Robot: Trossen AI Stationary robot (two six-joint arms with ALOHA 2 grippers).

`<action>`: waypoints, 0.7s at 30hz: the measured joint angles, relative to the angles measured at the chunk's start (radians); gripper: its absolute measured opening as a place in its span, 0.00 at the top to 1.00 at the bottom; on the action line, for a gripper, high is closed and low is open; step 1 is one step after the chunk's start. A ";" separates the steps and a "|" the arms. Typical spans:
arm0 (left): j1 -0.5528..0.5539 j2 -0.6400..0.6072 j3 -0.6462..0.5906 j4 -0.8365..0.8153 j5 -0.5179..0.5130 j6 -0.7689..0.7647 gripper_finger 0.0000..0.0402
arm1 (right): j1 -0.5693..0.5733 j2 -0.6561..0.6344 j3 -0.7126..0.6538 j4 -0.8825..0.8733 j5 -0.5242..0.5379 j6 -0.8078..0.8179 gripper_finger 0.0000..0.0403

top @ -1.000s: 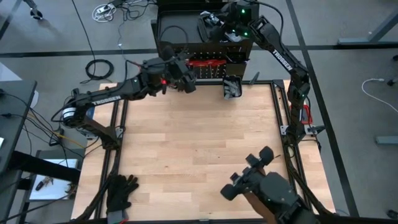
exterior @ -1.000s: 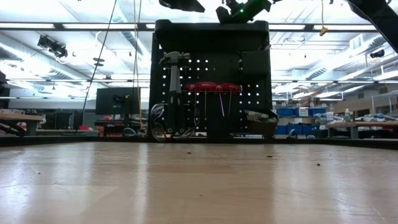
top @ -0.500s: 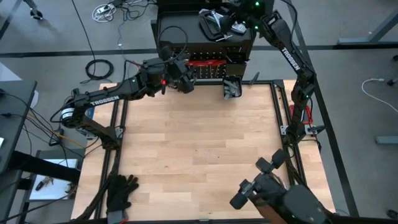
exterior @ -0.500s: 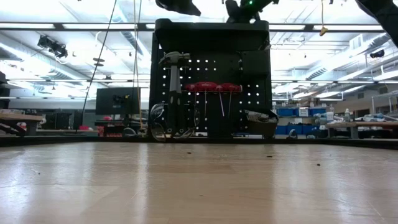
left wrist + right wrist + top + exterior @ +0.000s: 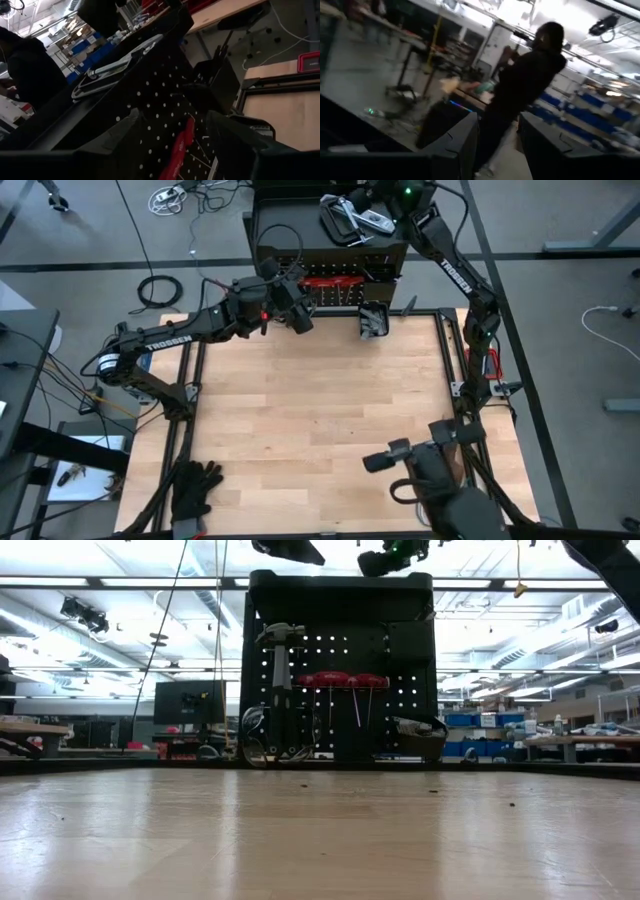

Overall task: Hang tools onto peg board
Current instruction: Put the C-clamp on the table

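The upright black perforated peg board stands at the far edge of the light wooden counter. On its face hang a black-handled steel hammer and red-handled tools. A grey C-clamp lies on top of the board.

The left gripper hovers close in front of the board's face, jaws spread, nothing between them. The right gripper is raised above the board's top beside the C-clamp; jaws parted, empty.

A person in dark clothing stands beyond.
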 joint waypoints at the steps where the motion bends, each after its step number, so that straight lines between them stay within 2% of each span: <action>1: 0.000 0.000 0.000 -0.001 0.000 -0.003 0.44 | 0.000 0.004 0.000 -0.003 0.015 -0.016 0.62; 8: 0.000 0.000 0.000 -0.045 -0.012 -0.029 0.44 | 0.003 0.075 0.000 0.087 0.148 -0.180 0.63; 12: 0.000 0.000 0.000 -0.052 -0.013 -0.026 0.44 | 0.004 0.105 0.000 0.109 0.201 -0.302 0.66; 16: 0.000 0.000 0.000 -0.056 -0.013 -0.025 0.44 | 0.012 0.128 0.001 0.201 0.263 -0.406 0.70; 21: 0.000 0.000 0.000 -0.068 -0.012 -0.020 0.44 | 0.014 0.128 0.001 0.193 0.172 -0.411 0.73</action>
